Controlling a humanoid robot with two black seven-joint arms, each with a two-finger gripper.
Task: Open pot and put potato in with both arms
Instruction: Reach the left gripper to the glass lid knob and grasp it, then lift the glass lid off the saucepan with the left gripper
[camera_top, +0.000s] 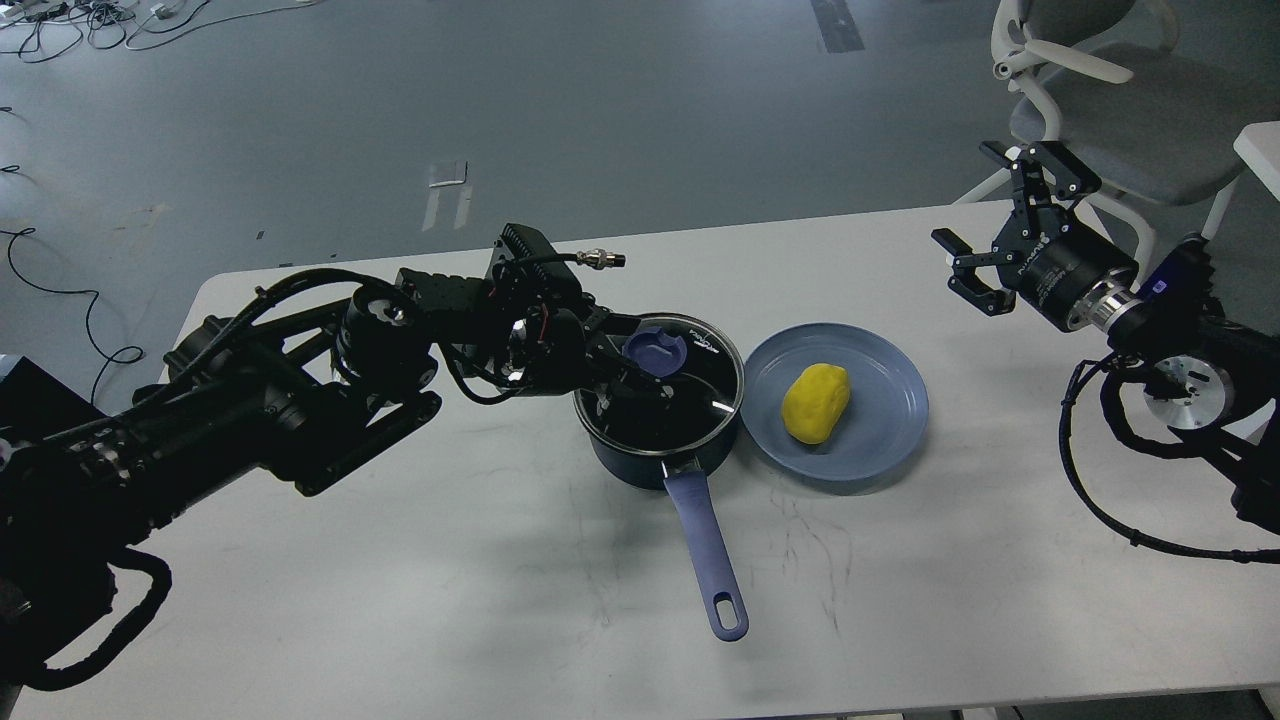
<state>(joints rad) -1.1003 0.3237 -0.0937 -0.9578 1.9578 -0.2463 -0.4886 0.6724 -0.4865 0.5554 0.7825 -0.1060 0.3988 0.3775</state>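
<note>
Head view: taking the pot (660, 425) as the landmark, it stands near the middle of the white tabletop (400, 600), its glass lid (700, 375) seated on the rim and its long blue handle (708, 545) pointing toward the robot. The left tool (640, 375) reaches in from the pot's left and sits directly over the lid, at the periwinkle knob (655, 352). Its black fingers merge with the dark glass, but they are spread apart; I cannot tell whether they are already pinching the knob.

Just right of the pot, its rim almost touching the pot's wall, lies a blue-grey plate (880, 400), and the potato (815, 402) rests on it, its long axis tilted from near-left to far-right. The right tool (985, 235) hangs well to the right of the pot, beyond the plate and farther back, its fingers spread wide and holding nothing. A grey chair (1120, 110) stands behind the tabletop on that side.

The lid looks not yet lifted, so opening the pot is probably the step in hand. The potato lies between the pot and the right tool; that tool would likely have to come leftward, nearer and downward, closing across the potato's short width.
</note>
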